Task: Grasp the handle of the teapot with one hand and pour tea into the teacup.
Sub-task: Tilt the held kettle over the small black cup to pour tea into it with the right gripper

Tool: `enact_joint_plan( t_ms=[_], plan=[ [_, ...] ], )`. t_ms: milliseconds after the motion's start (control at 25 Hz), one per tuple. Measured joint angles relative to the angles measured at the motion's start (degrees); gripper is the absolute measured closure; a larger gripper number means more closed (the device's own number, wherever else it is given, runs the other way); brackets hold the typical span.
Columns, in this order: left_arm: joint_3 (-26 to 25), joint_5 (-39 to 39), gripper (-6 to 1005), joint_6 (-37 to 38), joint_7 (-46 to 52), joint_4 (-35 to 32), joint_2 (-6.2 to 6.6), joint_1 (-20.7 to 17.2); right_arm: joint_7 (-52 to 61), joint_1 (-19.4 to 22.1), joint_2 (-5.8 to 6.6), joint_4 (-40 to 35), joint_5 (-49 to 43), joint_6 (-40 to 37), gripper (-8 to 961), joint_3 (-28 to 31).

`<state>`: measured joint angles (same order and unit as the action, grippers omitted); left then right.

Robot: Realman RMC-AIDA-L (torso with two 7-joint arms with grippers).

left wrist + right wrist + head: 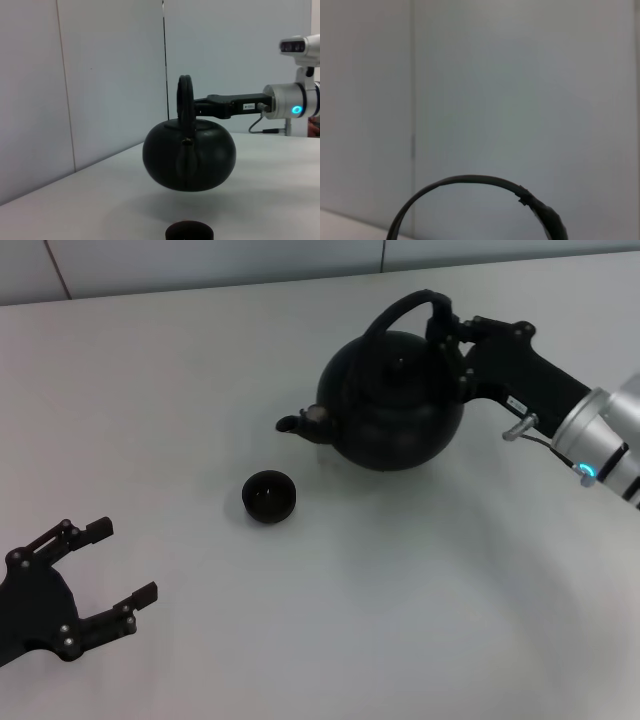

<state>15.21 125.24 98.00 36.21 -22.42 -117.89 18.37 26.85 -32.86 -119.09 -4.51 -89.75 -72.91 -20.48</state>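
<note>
Teapot raised over desk, teacup below the spout.
Left claw [120, 565] spread wide, holding nothing, nearest. Teacup [269, 496] on desk [400, 590]. Teapot [392, 400] clear of the surface, right claw [447, 325] clamped onto handle [400, 310], farthest.

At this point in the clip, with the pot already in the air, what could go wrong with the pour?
1. The right gripper holds the handle at one side, so the lifted teapot may swing as it tips.
2. The spout is not yet over the small teacup, so tea could land on the table.
3. The left gripper waits open, away from the cup, which stands unsteadied.
</note>
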Motion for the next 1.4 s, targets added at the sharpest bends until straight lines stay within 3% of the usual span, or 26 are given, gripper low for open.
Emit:
enact_joint_plan(
  t_ms=[640, 920, 1400],
  plan=[
    [0.0, -0.76, 135, -0.27, 0.0, 0.14, -0.21, 0.01, 3.74, -2.83, -0.03, -5.08, -0.01, 2.11, 869, -7.31],
    [0.0, -0.8, 135, -0.43, 0.0, 0.5, -0.23, 0.09, 0.11, -2.71, -0.15, -9.13, 0.04, 1.64, 869, -10.97],
    [0.0, -1.33, 136, -0.47, 0.0, 0.71, -0.23, -0.01, -6.93, -3.72, -0.18, -10.12, 0.03, 1.55, 870, -11.7]
  ],
)
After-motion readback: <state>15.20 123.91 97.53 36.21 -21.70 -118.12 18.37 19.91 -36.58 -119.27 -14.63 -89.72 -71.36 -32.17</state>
